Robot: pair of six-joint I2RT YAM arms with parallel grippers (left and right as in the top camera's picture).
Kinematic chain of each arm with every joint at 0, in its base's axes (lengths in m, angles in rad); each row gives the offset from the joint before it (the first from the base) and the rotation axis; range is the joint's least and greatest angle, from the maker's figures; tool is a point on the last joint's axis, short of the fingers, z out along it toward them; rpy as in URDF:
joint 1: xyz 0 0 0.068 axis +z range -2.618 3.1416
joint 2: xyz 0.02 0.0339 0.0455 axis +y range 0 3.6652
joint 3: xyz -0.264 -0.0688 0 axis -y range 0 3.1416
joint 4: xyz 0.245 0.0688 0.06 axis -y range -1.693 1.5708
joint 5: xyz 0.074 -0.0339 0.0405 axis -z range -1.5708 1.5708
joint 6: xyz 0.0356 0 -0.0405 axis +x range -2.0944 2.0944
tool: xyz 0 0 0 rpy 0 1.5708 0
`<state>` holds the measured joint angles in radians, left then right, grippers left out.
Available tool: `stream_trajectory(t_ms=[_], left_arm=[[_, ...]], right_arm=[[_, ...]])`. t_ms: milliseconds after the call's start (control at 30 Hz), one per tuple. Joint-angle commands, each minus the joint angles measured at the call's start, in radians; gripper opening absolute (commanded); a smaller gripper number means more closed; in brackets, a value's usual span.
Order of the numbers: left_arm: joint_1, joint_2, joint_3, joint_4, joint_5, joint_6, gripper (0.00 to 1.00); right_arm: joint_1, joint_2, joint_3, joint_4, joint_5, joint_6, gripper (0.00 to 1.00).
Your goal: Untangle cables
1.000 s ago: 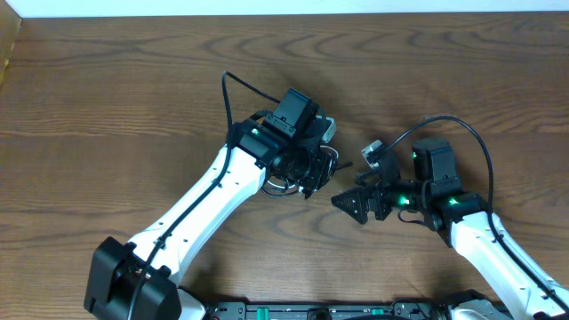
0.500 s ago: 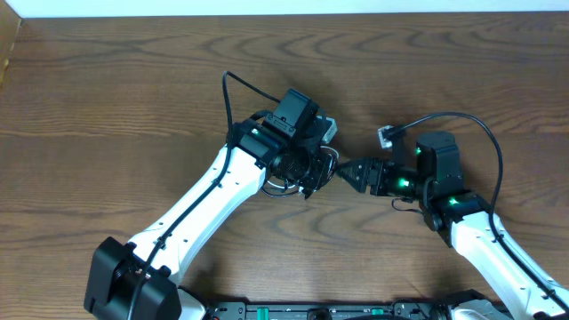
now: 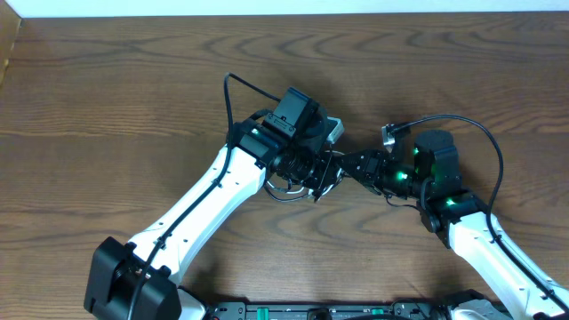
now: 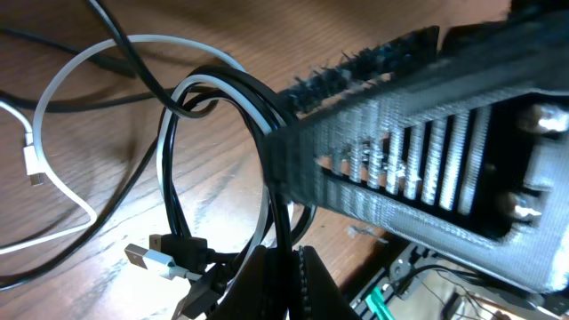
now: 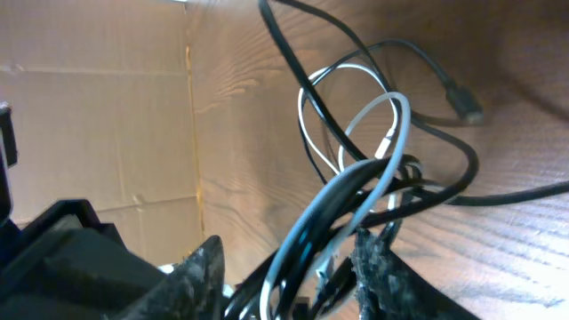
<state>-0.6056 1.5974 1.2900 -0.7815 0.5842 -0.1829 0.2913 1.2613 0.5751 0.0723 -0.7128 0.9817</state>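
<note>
Underneath, wood-grain table [image 3: 107, 107], cardboard wall [image 5: 89, 116]; left gripper [image 4: 284, 267] tight on cables [image 5: 356, 175], right gripper [image 5: 289, 258] half-open astride them.

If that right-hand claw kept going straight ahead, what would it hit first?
The tangled cables, lying between the fingers of the right gripper; behind them, it seems, the left gripper holding them.
</note>
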Motion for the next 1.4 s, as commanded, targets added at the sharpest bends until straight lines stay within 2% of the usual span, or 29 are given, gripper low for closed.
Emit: stream_trajectory(t_ms=[0, 33, 100, 333, 467, 600, 767, 933, 1133, 1367], left_arm=[[0.004, -0.002, 0.008, 0.004, 0.053, 0.010, 0.08], [0.004, -0.002, 0.008, 0.005, 0.055, 0.010, 0.08], [0.004, -0.002, 0.008, 0.005, 0.062, 0.010, 0.08], [-0.003, -0.002, 0.008, 0.005, 0.062, 0.010, 0.07], [-0.002, -0.002, 0.008, 0.004, 0.051, 0.049, 0.07], [-0.002, -0.002, 0.008, -0.027, -0.052, 0.063, 0.07], [-0.002, -0.002, 0.008, -0.097, -0.180, 0.063, 0.07], [-0.002, -0.002, 0.008, -0.166, -0.310, 0.063, 0.07], [-0.002, -0.002, 0.008, -0.182, -0.359, 0.063, 0.07], [-0.002, -0.002, 0.008, -0.177, -0.357, 0.063, 0.07]], right_arm=[[0.006, 0.003, 0.011, 0.003, 0.007, 0.021, 0.31], [0.006, 0.003, 0.011, 0.003, 0.007, 0.022, 0.22], [0.006, 0.003, 0.011, 0.003, 0.008, 0.047, 0.15], [0.006, 0.003, 0.011, 0.003, 0.011, 0.068, 0.11], [0.006, 0.003, 0.011, -0.008, 0.027, 0.047, 0.01], [0.005, 0.003, 0.011, -0.097, 0.113, -0.039, 0.01], [-0.013, 0.003, 0.011, -0.255, 0.325, -0.149, 0.01], [-0.072, 0.003, 0.011, -0.327, 0.499, -0.238, 0.01], [-0.179, 0.003, 0.011, -0.339, 0.531, -0.251, 0.01], [-0.225, 0.003, 0.011, -0.380, 0.505, -0.274, 0.08]])
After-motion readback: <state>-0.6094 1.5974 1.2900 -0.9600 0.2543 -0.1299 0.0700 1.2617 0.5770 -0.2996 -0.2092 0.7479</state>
